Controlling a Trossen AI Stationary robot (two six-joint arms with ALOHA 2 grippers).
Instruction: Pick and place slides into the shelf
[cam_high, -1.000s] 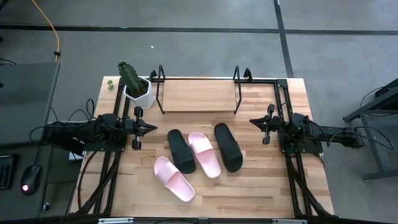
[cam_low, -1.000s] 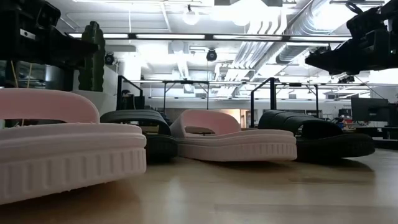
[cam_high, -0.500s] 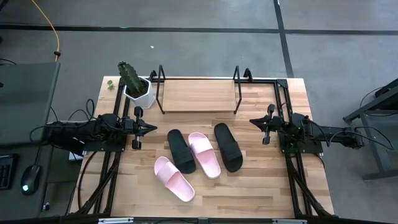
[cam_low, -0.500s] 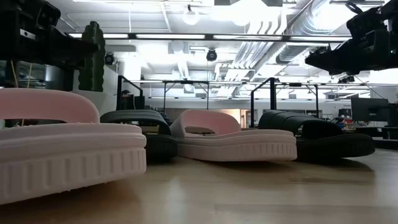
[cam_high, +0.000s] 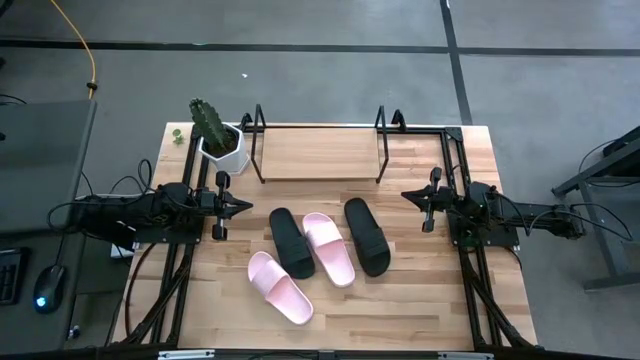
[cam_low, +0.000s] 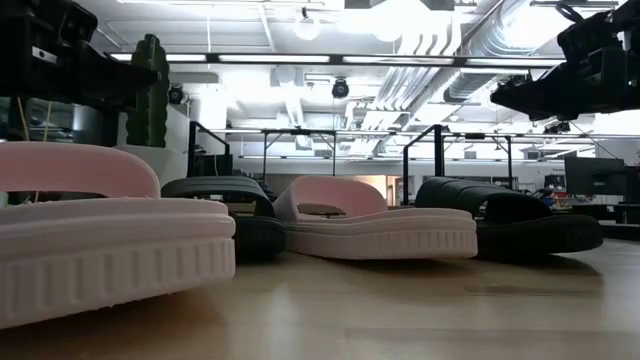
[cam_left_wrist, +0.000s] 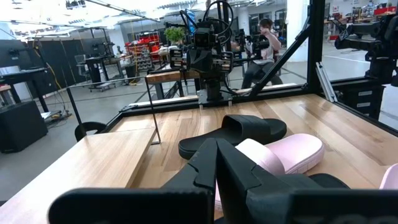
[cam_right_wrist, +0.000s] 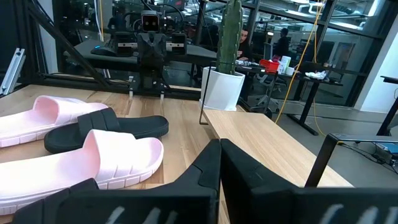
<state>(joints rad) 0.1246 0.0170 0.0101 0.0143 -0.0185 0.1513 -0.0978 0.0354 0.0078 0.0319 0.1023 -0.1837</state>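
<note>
The wooden counter (cam_high: 420, 300) carries everything. At its far edge stands the shelf (cam_high: 318, 152), a wire frame over a light board, long axis running left to right, nothing on it. Left of the shelf sits a white pot with a cactus (cam_high: 222, 143).

Four slides lie in the middle of the counter, near of the shelf. The right black slide (cam_high: 367, 236) and the left black slide (cam_high: 291, 241) run roughly far to near, tilted slightly. Between them lies a pink slide (cam_high: 329, 248), touching the left black one. The other pink slide (cam_high: 280, 286) lies nearest, at the left, slanted more. In the low view its end is cut off.

The left gripper (cam_high: 246, 205) hovers at the left side, jaws pressed together, holding nothing. The right gripper (cam_high: 406, 195) hovers at the right side, jaws likewise closed and empty.
</note>
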